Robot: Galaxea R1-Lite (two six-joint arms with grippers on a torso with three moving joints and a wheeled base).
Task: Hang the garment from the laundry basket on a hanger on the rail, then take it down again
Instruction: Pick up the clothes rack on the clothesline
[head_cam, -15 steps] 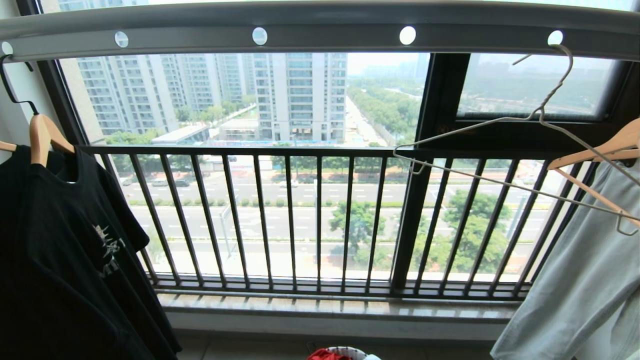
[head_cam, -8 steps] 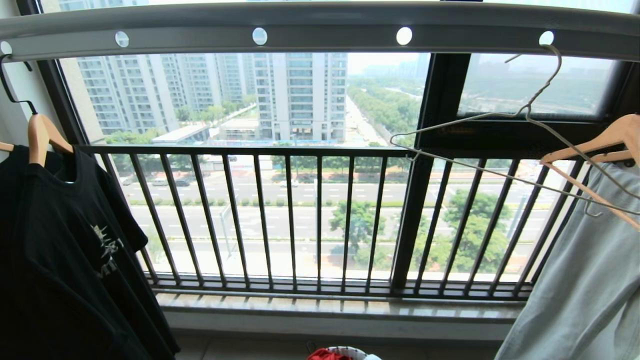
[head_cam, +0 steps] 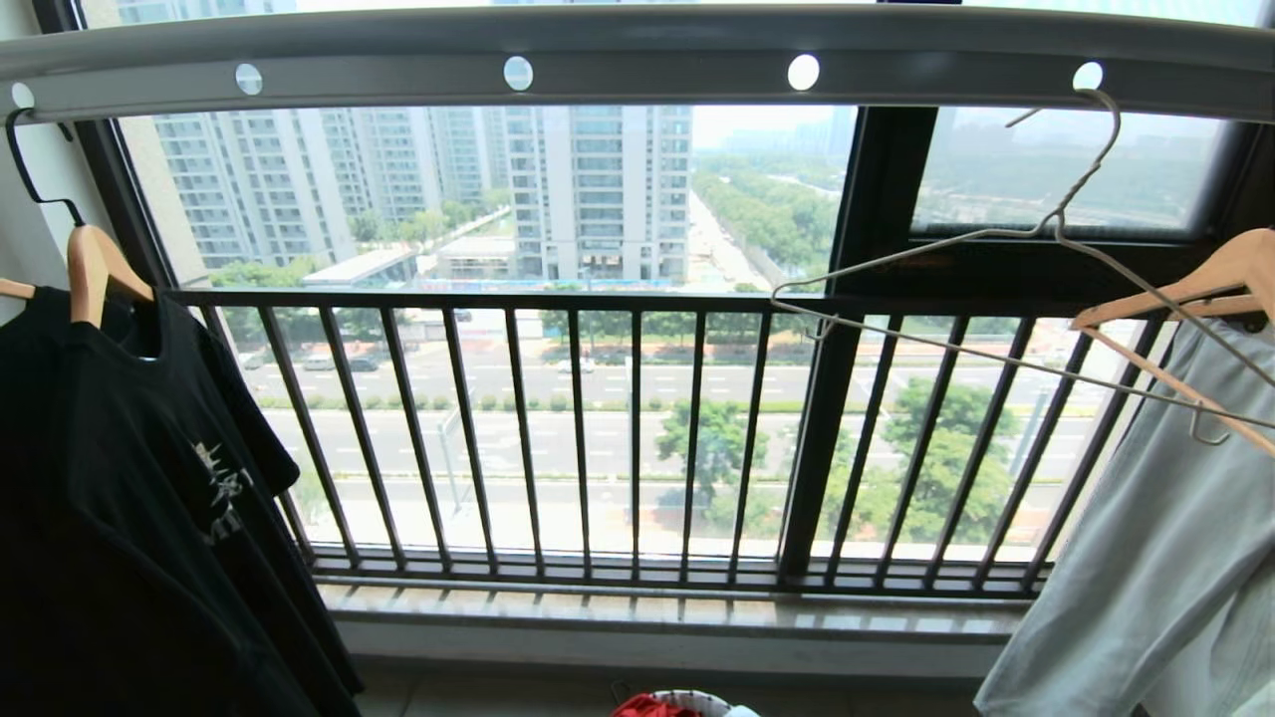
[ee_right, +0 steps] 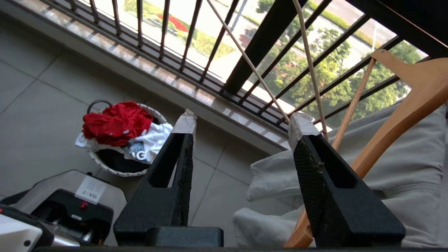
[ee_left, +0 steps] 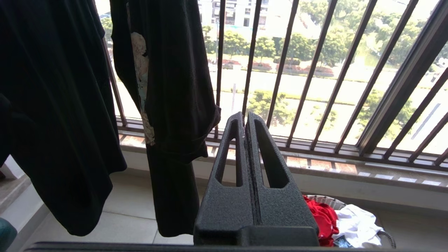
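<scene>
The red garment (ee_right: 117,122) lies bunched in the laundry basket (ee_right: 115,171) on the floor below the window; its top edge shows in the head view (head_cam: 647,707). The thin wire hanger (head_cam: 1056,224) hangs tilted from a hole in the rail (head_cam: 637,60) at the right. My right gripper (ee_right: 244,120) is open and empty below the hanger's wires (ee_right: 248,61), one taped fingertip close to them. My left gripper (ee_left: 244,117) is shut and empty, held still near the black clothes, well above the basket (ee_left: 327,200). Neither gripper shows in the head view.
A black T-shirt (head_cam: 129,518) hangs on a wooden hanger at the rail's left. A pale grey garment (head_cam: 1146,558) hangs on a wooden hanger at the right. The dark window railing (head_cam: 637,438) stands behind. A white printed shirt (ee_right: 150,143) shares the basket.
The wire hanger and the right wooden hanger have swung slightly left and up. The black T-shirt has drifted a little to the right.
</scene>
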